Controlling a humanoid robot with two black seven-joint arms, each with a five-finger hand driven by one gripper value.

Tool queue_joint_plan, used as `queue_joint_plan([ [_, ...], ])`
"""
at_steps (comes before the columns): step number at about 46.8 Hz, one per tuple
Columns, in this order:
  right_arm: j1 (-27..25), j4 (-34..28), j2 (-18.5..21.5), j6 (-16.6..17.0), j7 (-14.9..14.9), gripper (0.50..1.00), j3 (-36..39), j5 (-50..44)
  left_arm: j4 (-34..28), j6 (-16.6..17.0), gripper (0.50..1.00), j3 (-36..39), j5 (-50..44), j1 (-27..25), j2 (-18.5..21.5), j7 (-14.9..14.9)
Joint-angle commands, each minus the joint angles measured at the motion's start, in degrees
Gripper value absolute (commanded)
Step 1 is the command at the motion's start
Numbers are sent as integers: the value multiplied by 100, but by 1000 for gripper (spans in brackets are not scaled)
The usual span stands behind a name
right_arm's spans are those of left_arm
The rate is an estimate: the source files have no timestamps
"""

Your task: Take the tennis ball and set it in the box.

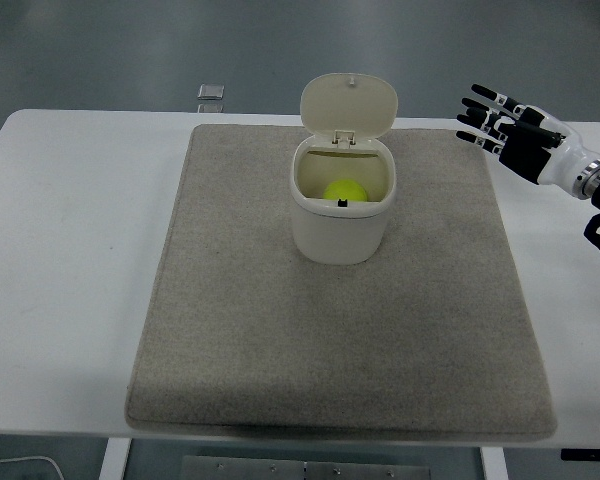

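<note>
- While the right hand (520, 135) is hovering with fingers (480, 110) spread and gripping nothing, the tennis ball (345, 190) is lying inside the box (340, 225), well left of them.
- The box lid (348, 103) is standing open.

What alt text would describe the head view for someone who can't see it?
A yellow-green tennis ball sits inside a cream plastic box with its hinged lid open, on a grey mat on a white table. The robot's black right hand hovers open at right.

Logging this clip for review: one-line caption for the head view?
Tennis ball inside the open-lidded box on the mat; right hand open, empty, off to the side.
</note>
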Motion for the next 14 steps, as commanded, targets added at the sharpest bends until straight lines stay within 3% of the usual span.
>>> queue_joint_plan([
  [1,-5,0,-4,131,109,913,0,1,0,0,992,0,0,0,0,0],
  [14,-5,0,-13,264,162,913,9,9,0,0,992,0,0,0,0,0],
])
